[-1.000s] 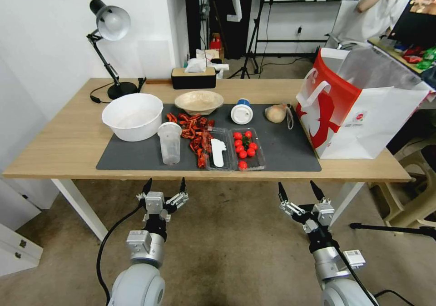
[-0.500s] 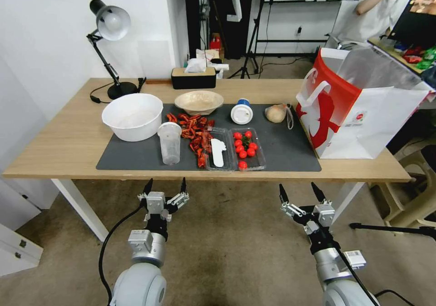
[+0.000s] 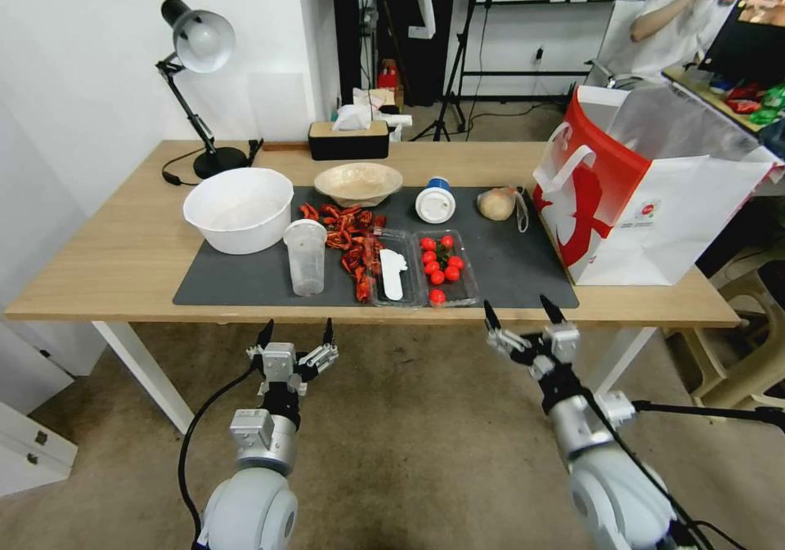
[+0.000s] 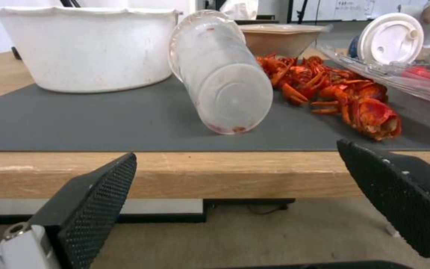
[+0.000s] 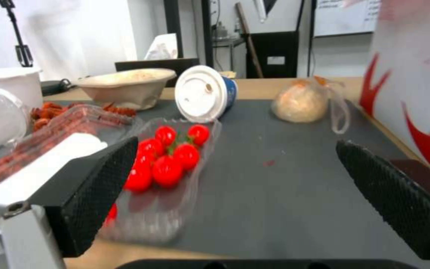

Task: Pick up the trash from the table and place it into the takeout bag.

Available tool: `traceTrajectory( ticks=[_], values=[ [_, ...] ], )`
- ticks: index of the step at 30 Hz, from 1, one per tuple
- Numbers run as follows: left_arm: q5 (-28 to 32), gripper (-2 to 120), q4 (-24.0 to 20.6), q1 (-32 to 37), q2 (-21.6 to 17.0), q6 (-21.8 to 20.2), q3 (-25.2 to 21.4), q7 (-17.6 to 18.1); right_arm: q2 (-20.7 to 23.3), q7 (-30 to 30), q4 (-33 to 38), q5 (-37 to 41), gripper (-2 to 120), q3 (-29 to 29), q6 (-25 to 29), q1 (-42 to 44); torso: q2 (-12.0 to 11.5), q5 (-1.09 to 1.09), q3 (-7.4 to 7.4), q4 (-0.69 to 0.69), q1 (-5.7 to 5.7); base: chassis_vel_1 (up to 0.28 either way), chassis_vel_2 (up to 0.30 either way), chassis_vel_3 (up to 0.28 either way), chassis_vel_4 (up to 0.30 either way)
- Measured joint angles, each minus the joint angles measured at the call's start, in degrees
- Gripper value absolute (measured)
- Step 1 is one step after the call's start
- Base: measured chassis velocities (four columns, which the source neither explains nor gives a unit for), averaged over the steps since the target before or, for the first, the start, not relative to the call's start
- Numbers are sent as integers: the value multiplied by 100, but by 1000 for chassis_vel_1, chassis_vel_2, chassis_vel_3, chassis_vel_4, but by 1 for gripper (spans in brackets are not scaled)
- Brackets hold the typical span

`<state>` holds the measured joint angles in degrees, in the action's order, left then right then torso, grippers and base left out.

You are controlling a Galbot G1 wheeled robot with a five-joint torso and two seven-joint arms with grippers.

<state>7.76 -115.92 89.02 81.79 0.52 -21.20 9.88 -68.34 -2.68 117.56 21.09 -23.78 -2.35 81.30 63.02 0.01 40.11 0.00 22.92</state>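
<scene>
Lying tipped on the dark mat of the table (image 3: pixel 114 264): clear plastic cup (image 3: pixel 306 256), base toward the near edge, and blue white-lidded cup (image 3: pixel 435 199), lid facing front. Spread wide just off that edge: right gripper (image 3: pixel 523 321), before the cherry tomato tray (image 3: pixel 441 266), with wrapped tan lump (image 3: pixel 496 203) beyond beside the takeout bag (image 3: pixel 654 198). Likewise agape, lower: left gripper (image 3: pixel 296 337), in line with the plastic cup.

Mat (image 3: pixel 523 276) is lying on table (image 3: pixel 106 264). Everything relative to the tomato tray (image 3: pixel 446 268) sitting at the mat's front edge: lidded cup (image 3: pixel 435 200) lying just behind it, wrapped lump (image 3: pixel 497 203) behind-right, bag (image 3: pixel 654 198) standing far right off the mat, shells (image 3: pixel 347 235) left, clear cup (image 3: pixel 306 256) further left, beige bowl (image 3: pixel 358 182) behind-left, big bowl (image 3: pixel 239 208) far left.
</scene>
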Motion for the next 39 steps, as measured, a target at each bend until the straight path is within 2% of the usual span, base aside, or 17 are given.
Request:
traceTrajectory(
  ticks=[3,10,18,21,27,29,39],
  values=[
    [5,100,13,-37,2,-61,-25,1,277,-127,-105,342,100,184,-379,-449,0,0,0,0,0,0,0,0,0],
    [14,100,50,-86,6,-92,-104,3,601,-368,-523,688,100,583,-759,-1241,0,-1,0,0,0,0,0,0,0],
    [19,100,94,-96,34,-95,-182,11,652,-800,-937,849,100,1025,-1100,-2043,0,-1,0,0,0,0,0,0,0],
    [72,100,128,-97,19,-95,-258,31,590,-1211,-1138,1056,100,1260,-1334,-2472,0,-1,0,0,0,0,0,0,0],
    [127,100,143,-112,-32,-95,-316,30,605,-1528,-1307,1248,100,1423,-1559,-2827,0,-1,0,0,0,0,0,0,0],
    [136,100,162,-125,-42,-95,-320,28,645,-1817,-1421,1467,100,1527,-1742,-3065,0,-1,0,0,0,0,0,0,0],
    [185,100,222,-160,-31,-95,-286,21,749,-2424,-1957,2204,100,1864,-2029,-3822,0,-1,0,0,1,0,0,0,0]
  ],
)
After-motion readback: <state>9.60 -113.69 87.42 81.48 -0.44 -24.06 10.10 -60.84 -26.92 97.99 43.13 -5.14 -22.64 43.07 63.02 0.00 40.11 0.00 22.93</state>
